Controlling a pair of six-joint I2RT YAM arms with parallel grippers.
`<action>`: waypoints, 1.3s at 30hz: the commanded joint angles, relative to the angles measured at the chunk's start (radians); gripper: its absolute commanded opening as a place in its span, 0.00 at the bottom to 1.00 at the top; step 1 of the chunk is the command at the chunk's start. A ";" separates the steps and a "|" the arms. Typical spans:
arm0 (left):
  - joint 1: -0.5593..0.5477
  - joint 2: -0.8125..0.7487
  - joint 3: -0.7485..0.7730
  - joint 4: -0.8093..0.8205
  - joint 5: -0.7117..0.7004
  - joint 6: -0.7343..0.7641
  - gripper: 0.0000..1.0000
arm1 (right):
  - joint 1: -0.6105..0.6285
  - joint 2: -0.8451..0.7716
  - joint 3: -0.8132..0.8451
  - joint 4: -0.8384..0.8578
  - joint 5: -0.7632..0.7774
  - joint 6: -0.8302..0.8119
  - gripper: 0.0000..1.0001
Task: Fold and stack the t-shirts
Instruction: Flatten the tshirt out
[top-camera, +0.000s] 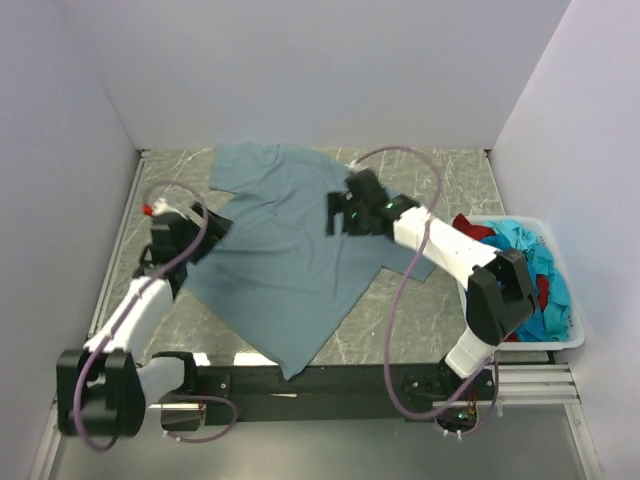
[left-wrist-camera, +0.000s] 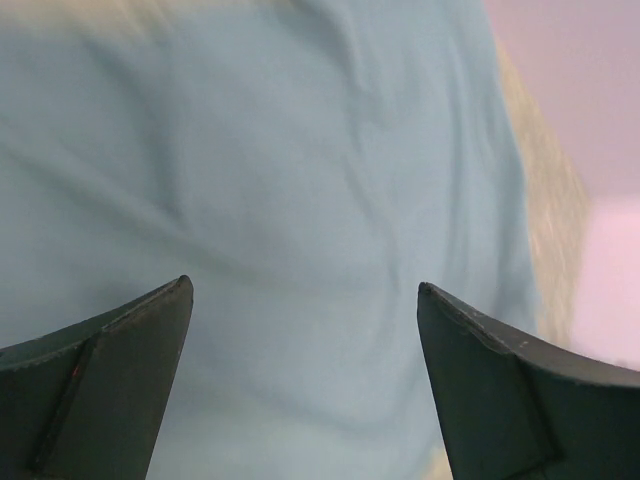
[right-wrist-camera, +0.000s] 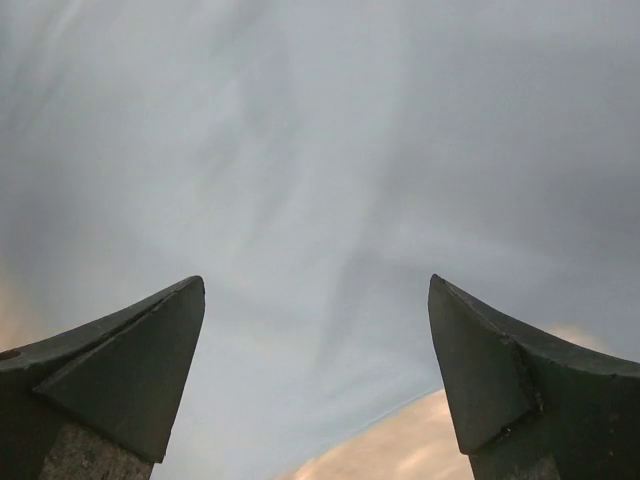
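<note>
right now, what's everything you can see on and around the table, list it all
grey-blue t-shirt: one, muted grey-blue, spread out across the middle of the table
turquoise t-shirts: count unclear, bright turquoise, heaped in the bin
dark red t-shirt: at least one, dark red, in the bin among the turquoise
bin: one, white, right side of the table
table: one, grey marbled
left gripper: one, dark, open, over the shirt's left edge
right gripper: one, dark, open, over the shirt's right side

Tee (top-camera: 290, 260): soft matt grey-blue cloth, lightly creased. Table (top-camera: 450, 172): smooth marbled stone look, slight sheen. Bin (top-camera: 566, 343): smooth white plastic.
</note>
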 joint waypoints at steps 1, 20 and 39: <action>-0.152 -0.098 -0.115 0.003 -0.021 -0.105 1.00 | -0.120 0.057 0.090 -0.069 0.144 -0.078 0.99; -0.103 0.112 -0.209 0.091 -0.174 -0.164 0.99 | -0.384 0.247 0.006 -0.067 0.053 -0.020 0.97; 0.041 0.804 0.564 -0.070 -0.005 0.026 0.99 | 0.493 -0.114 -0.319 0.061 -0.192 0.258 0.98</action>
